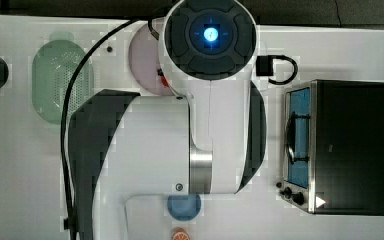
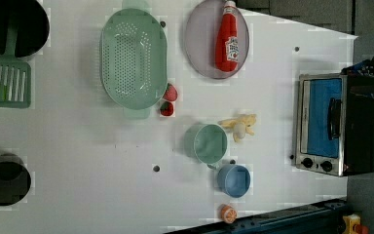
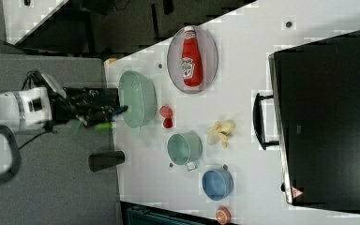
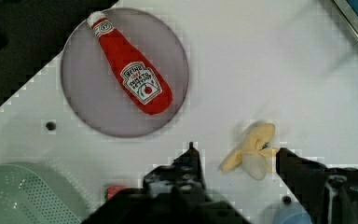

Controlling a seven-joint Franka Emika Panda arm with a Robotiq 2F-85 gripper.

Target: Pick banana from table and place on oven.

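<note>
So the banana (image 4: 251, 151), half peeled, sits on the white surface (image 4: 270, 70) low and right of centre in the wrist view, its long axis tilted up to the right. It shows right in the gap of the hand (image 4: 235, 156), whose fingers are apart with nothing in them. Looks like a move across and down. In the right view the hand (image 3: 115, 112) hangs high, mid-left, and the oven (image 3: 328, 117) fills the right side.
</note>
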